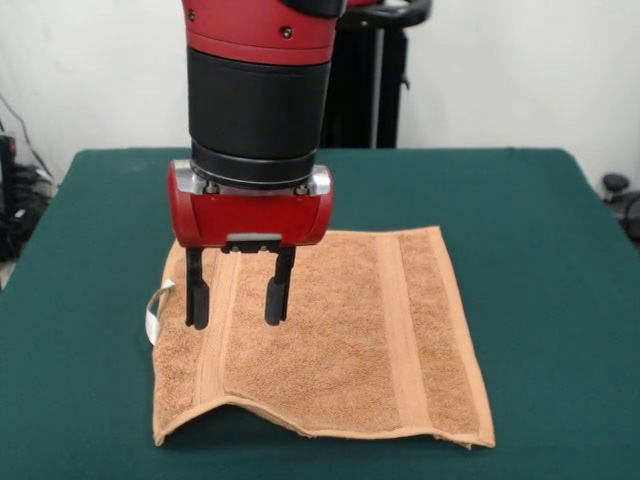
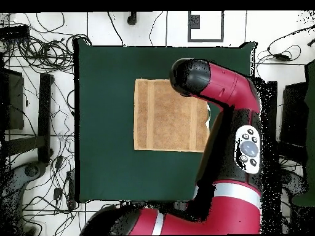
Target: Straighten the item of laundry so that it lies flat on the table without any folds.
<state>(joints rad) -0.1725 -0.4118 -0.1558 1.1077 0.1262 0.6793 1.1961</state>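
Front cam: low, close, looks across the counter (image 1: 540, 230) at the arm, whose end effector (image 1: 238, 300) fills the upper left of frame. Overhead cam: high, straight down, whole counter (image 2: 104, 123) plus surrounding floor. Shared: green counter, towel (image 1: 340, 340) (image 2: 163, 117), arm (image 2: 227, 104).

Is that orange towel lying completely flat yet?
Not quite. The towel is spread out, but its near edge arches up off the table at one corner, below the open tool.

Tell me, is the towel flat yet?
Mostly: the orange-tan terry towel lies spread on the dark green felt table. The red-and-black end effector hovers open over its left side, holding nothing. Left: the near edge humps up.
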